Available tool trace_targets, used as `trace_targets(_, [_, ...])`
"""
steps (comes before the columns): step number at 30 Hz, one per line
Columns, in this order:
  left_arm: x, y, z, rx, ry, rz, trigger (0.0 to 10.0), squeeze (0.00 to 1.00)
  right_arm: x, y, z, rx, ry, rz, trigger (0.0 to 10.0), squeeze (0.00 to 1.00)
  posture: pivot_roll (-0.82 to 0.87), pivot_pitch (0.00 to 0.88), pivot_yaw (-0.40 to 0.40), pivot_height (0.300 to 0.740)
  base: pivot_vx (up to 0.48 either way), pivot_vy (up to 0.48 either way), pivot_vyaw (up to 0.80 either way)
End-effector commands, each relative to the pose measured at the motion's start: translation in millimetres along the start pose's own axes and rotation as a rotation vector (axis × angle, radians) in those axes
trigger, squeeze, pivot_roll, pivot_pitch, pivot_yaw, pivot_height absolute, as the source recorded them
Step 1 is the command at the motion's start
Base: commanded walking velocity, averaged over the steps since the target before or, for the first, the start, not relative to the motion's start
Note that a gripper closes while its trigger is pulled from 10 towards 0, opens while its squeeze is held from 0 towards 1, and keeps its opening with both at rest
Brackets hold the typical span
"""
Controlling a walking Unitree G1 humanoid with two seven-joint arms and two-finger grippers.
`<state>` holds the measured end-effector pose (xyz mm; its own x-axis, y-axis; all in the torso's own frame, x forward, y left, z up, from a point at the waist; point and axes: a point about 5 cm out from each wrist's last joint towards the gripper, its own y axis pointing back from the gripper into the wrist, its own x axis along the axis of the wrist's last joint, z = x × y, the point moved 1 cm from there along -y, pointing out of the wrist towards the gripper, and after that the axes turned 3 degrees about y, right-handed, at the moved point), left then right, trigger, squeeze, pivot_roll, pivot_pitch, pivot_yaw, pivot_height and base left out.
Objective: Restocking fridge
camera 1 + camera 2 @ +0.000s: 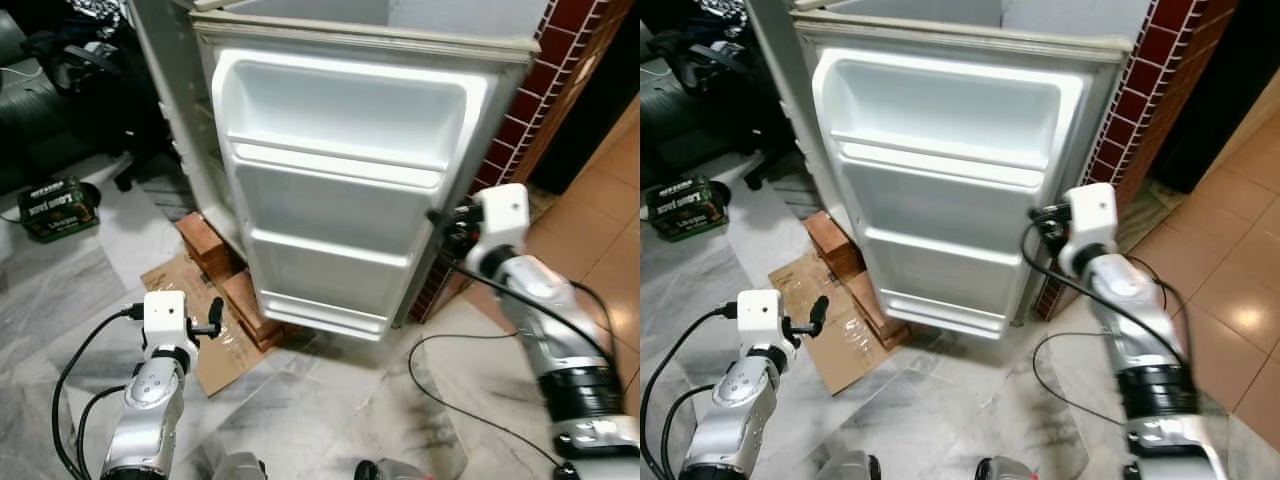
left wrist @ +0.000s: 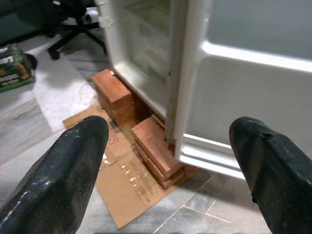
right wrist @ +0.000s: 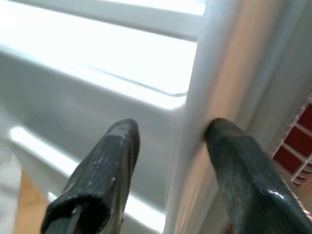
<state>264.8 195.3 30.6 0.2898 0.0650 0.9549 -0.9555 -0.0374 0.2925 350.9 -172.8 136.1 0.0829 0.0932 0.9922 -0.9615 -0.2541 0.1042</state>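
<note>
Clearly the step in hand is swinging the fridge door [image 1: 340, 190] wide; it stands open at twelve o'clock, its shelves bare; the right gripper [image 3: 168, 170] sits at the door's three o'clock edge, fingers apart, straddling that edge, one finger seemingly touching it; push steadily along the door's arc, keeping the edge seated between the fingers; the left gripper [image 2: 168, 161], fingers spread and holding nothing, hovers low at eight o'clock above the cardboard [image 1: 195, 320] and bricks [image 1: 235, 290].

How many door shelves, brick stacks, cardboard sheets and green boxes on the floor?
Fridge door shelves: 3
Brick stacks: 2
Cardboard sheet: 1
Green box: 1
Total: 7
</note>
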Motion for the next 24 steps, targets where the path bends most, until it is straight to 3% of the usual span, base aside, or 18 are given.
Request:
trace_targets(1, [0, 0.2, -3.0, 0.012, -0.014, 0.0, 10.0, 0.0, -8, -9.5, -17.1, 0.05, 0.019, -0.024, 10.0, 1.0, 0.08, 0.037, 0.028, 0.74, 0.0, 0.0, 0.0])
trace_targets(6, [-1, 1.7, -3.9, 0.015, -0.014, 0.001, 10.0, 0.0, -11, -16.8, -18.0, -0.03, 0.034, -0.027, 10.0, 1.0, 0.09, 0.037, 0.027, 0.74, 0.0, 0.0, 0.0])
trace_targets(14, [-1, 2.0, -3.6, 0.018, -0.015, 0.004, 10.0, 0.0, 1, -26.9, -27.3, -0.072, -0.087, 0.043, 10.0, 1.0, 0.09, 0.042, 0.028, 0.74, 0.0, 0.0, 0.0])
trace_targets(18, [-2, 2.5, -2.9, 0.012, -0.017, -0.001, 10.0, 0.0, 9, -26.2, -46.9, 0.097, -0.169, 0.095, 10.0, 1.0, 0.09, 0.046, 0.033, 0.74, 0.0, 0.0, 0.0])
trace_targets(20, [-2, 2.6, -3.2, 0.011, -0.017, -0.002, 10.0, 0.0, 18, -14.7, -68.3, 0.323, -0.29, 0.132, 10.0, 1.0, 0.08, 0.042, 0.035, 0.74, 0.0, 0.0, 0.0])
trace_targets(23, [-2, 1.6, -3.1, 0.007, -0.019, -0.005, 10.0, 0.0, 30, 21.2, -87.5, 0.645, -0.381, 0.176, 10.0, 1.0, 0.07, 0.041, 0.039, 0.74, 0.0, 0.0, 0.0])
trace_targets(24, [-2, 0.4, -2.8, 0.004, -0.02, -0.006, 10.0, 0.0, 36, 42.6, -89.7, 0.776, -0.43, 0.198, 10.0, 1.0, 0.07, 0.039, 0.04, 0.74, 0.0, 0.0, 0.0])
